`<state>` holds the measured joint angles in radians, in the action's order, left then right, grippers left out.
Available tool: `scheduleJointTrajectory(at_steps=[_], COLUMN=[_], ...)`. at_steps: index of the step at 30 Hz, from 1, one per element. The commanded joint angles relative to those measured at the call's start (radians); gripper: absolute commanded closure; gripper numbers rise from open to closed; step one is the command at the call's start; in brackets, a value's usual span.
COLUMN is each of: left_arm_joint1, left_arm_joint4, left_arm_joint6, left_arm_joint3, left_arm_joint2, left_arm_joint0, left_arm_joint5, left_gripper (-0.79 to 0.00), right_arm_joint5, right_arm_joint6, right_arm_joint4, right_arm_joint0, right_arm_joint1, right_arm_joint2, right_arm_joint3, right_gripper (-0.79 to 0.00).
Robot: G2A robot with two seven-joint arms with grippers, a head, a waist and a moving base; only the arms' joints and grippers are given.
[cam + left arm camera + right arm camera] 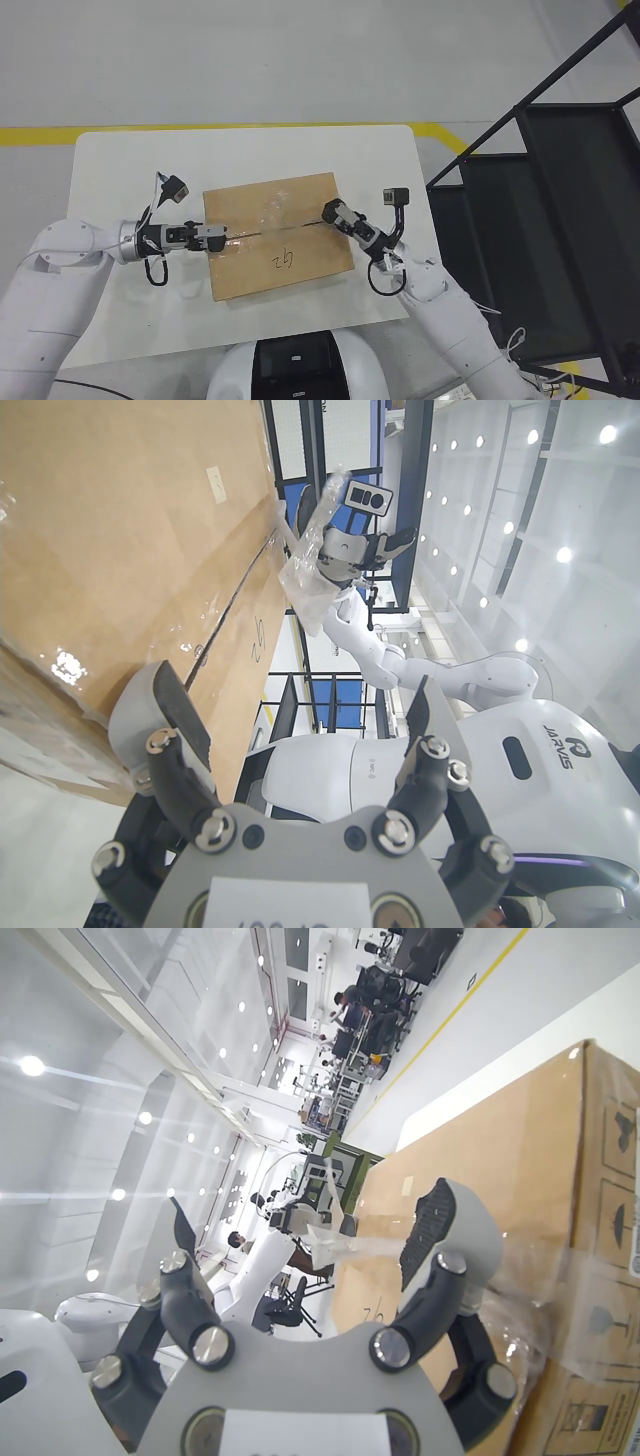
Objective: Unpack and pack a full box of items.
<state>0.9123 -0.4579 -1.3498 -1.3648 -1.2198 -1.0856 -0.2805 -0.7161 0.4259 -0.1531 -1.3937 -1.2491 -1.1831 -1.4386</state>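
A closed cardboard box (275, 235) sits in the middle of the white table (120, 170), a seam running across its top. My left gripper (222, 238) is at the box's left edge, open, one pad (180, 710) lying against the box top (125, 525) by the seam. My right gripper (330, 212) is at the right end of the seam, also open (305, 1228), one finger (430, 1228) over the box (500, 1168). Crumpled clear tape (307, 570) sticks up from the middle of the box top. Clear tape (520, 1288) also wraps the box's right edge.
A black metal stair frame (540, 200) stands off the table's right side. A yellow floor line (40, 134) runs behind the table. Bare table surface lies left of the box and behind it.
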Motion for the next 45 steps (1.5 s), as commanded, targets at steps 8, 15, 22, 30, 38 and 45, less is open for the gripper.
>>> scheduleJointTrajectory(at_steps=[8, 15, 22, 30, 38, 45], left_arm_joint1=[0.0, -0.003, -0.003, -0.003, -0.007, -0.011], left_arm_joint4=[-0.005, -0.008, -0.028, -0.062, -0.062, -0.066], left_arm_joint6=[0.0, -0.002, 0.011, 0.028, 0.036, 0.056], left_arm_joint3=[0.001, 0.001, -0.003, -0.027, -0.047, -0.062], left_arm_joint2=[-0.001, -0.009, -0.018, -0.037, -0.059, -0.083], left_arm_joint0=[-0.002, -0.006, -0.009, -0.016, -0.036, -0.062], left_arm_joint5=[-0.007, -0.01, -0.02, -0.036, -0.043, -0.05], left_gripper=[-0.785, -0.785, -0.785, -0.785, -0.785, -0.785], right_arm_joint5=[0.087, 0.102, 0.08, -0.054, -0.181, -0.201], right_arm_joint6=[-0.021, -0.033, -0.033, 0.03, 0.176, 0.237], right_arm_joint4=[0.152, 0.169, 0.247, 0.592, 0.822, 1.11], right_arm_joint0=[0.001, -0.003, -0.033, -0.048, 0.086, 0.251], right_arm_joint1=[-0.002, -0.005, 0.01, 0.037, 0.054, 0.048], right_arm_joint2=[0.027, 0.053, -0.016, -0.089, -0.073, 0.036], right_arm_joint3=[-0.046, -0.085, -0.195, -0.315, -0.347, -0.357], right_gripper=[-0.785, -0.785, -0.785, -0.785, -0.785, -0.785])
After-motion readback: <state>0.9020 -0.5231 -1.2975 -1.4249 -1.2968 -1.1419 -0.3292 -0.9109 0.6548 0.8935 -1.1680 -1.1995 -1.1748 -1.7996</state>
